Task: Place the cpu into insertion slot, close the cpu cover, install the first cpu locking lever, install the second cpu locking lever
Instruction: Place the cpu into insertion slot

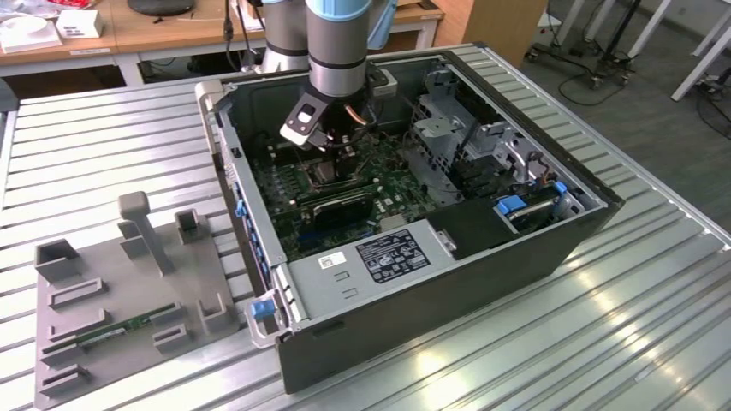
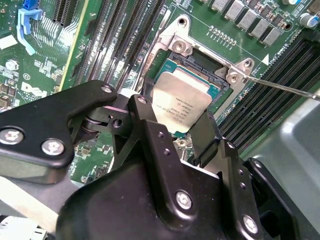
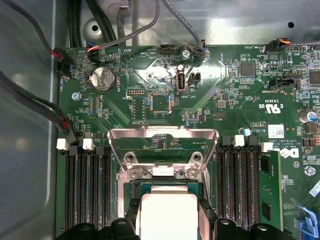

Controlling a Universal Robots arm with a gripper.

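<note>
My gripper (image 2: 176, 114) is shut on the cpu (image 2: 182, 100), a tan-silver square chip whose two side edges sit between the black fingers (image 2: 145, 117). The chip hangs right over the insertion slot (image 2: 196, 57), close to its dark frame; whether it touches is unclear. In the first wrist view the cpu (image 3: 167, 215) lies between the fingertips of the gripper (image 3: 169, 207), with the slot (image 3: 165, 186) just beyond it. The cpu cover (image 3: 162, 135) stands swung open behind the slot. A thin locking lever (image 2: 280, 87) sticks out sideways. In the exterior view the gripper (image 1: 334, 158) is down inside the computer case (image 1: 457, 282).
Black memory slots (image 3: 87, 190) flank the socket on both sides. Cables (image 3: 30, 105) run along the case wall. Drive cages (image 1: 457, 137) and a power supply (image 1: 377, 257) fill the case. A grey fixture (image 1: 115, 291) with a memory stick sits on the table at the exterior view's left.
</note>
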